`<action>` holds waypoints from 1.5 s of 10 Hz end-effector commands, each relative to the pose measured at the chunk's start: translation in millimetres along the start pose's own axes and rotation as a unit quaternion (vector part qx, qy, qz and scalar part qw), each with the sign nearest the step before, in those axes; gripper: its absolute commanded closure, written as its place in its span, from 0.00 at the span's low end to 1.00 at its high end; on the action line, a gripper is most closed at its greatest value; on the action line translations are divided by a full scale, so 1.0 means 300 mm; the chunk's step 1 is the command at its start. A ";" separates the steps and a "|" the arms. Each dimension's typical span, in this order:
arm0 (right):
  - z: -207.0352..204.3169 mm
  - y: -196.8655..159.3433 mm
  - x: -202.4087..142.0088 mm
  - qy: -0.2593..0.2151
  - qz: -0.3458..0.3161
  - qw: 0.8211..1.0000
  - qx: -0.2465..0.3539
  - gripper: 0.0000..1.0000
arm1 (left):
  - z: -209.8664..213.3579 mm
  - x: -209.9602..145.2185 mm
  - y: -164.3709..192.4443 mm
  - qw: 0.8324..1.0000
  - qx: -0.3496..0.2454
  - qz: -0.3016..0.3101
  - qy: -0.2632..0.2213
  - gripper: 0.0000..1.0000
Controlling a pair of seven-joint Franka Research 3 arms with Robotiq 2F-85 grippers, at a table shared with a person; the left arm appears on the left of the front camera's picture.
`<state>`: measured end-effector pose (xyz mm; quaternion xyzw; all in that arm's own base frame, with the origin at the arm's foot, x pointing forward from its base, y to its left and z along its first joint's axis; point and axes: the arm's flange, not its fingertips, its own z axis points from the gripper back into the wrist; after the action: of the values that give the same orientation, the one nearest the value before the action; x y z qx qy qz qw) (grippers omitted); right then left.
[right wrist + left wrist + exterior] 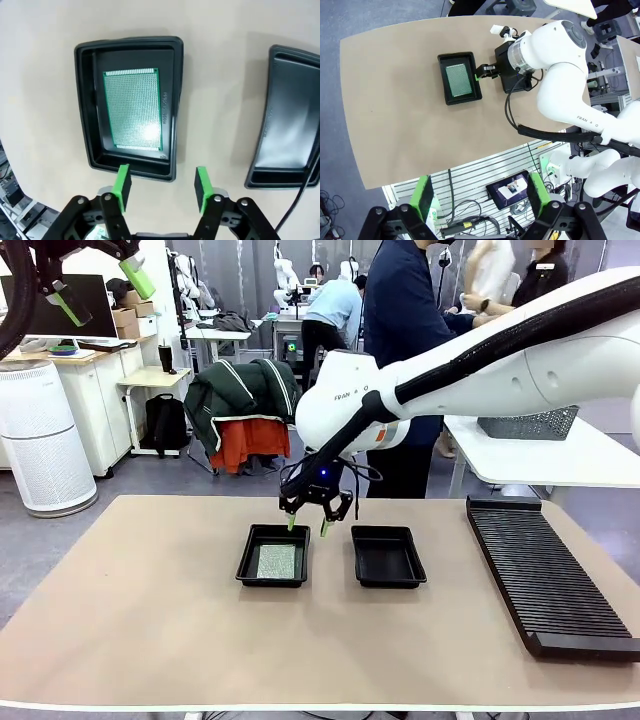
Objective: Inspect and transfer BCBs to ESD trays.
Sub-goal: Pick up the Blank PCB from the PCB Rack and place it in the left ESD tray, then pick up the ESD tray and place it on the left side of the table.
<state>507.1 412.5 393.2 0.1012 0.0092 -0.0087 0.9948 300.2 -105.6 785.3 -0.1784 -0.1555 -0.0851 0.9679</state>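
Here, a green circuit board (pixel 276 561) lies flat on the floor of the black tray (pixel 245 562) at the center of the front view. A second black tray (pixel 388 558) sits just to its right, empty. The right pincer (pixel 308 528) hovers close by the far rim of the board's tray, its green pads spread wide with nothing between them. The left pincer (pixel 103 292) hangs in the upper left corner, well above the tabletop (pixel 140 600), also wide open and holding nothing. A long ribbed rack (pixel 545 580) lies along the right side.
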 end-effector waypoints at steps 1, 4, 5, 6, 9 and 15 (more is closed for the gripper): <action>0.023 -0.002 0.005 -0.004 -0.009 1.000 -0.019 0.15 | -0.002 -0.001 -0.001 1.000 -0.006 -0.002 -0.004 0.00; 0.020 -0.008 0.012 0.001 -0.002 1.000 -0.005 0.18 | -0.002 -0.001 -0.001 1.000 -0.006 -0.002 -0.004 0.00; 0.020 -0.008 0.012 0.001 -0.002 1.000 -0.005 0.18 | -0.002 -0.001 -0.001 1.000 -0.006 -0.002 -0.004 0.00; 0.020 -0.008 0.012 0.001 -0.002 1.000 -0.005 0.18 | -0.002 -0.001 -0.001 1.000 -0.006 -0.002 -0.004 0.00; 0.020 -0.008 0.012 0.001 -0.002 1.000 -0.005 0.18 | -0.002 -0.001 -0.001 1.000 -0.006 -0.002 -0.004 0.00; 0.020 -0.008 0.012 0.001 -0.002 1.000 -0.005 0.18 | -0.002 -0.001 -0.001 1.000 -0.006 -0.002 -0.004 0.00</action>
<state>513.4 410.4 395.8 0.0969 0.0124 -0.0086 0.9952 300.3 -105.6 785.3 -0.1784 -0.1555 -0.0851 0.9679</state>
